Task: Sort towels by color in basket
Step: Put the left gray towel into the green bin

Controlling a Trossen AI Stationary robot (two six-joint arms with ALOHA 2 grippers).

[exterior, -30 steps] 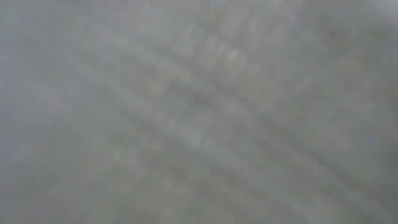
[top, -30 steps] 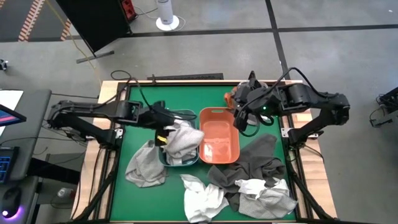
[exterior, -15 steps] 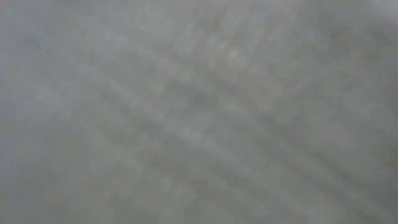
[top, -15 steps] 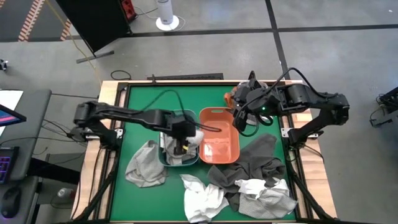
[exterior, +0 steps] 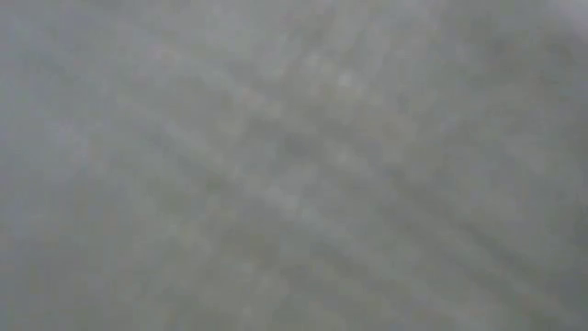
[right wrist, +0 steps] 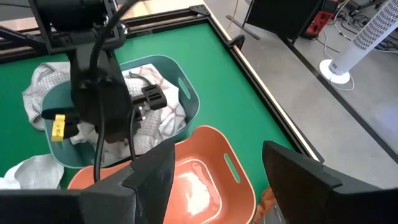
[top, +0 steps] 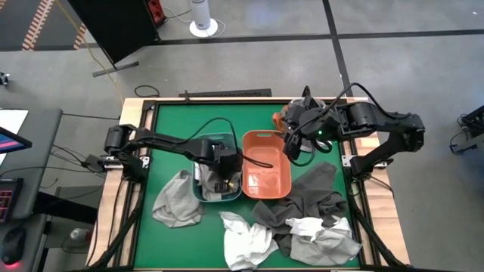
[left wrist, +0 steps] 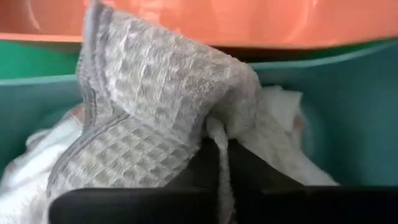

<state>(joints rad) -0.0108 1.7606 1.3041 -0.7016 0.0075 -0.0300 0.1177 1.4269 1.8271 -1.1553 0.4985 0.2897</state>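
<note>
Left gripper (top: 220, 180) is reaching down inside the teal basket (top: 203, 194), pinching a grey waffle towel (left wrist: 155, 106) over white cloth already lying there. A second ago that towel was bulging over the basket's rim; now it is sinking inside, so this drop is likely nearing completion. Beside the teal basket, the orange basket (top: 266, 163) is empty. Right gripper (right wrist: 214, 180) is hovering, spread, above the orange basket's far end. Low view is showing only blur; more towels (top: 302, 219) are lying nearby.

No readable text, labels, brands or numbers anywhere.
</note>
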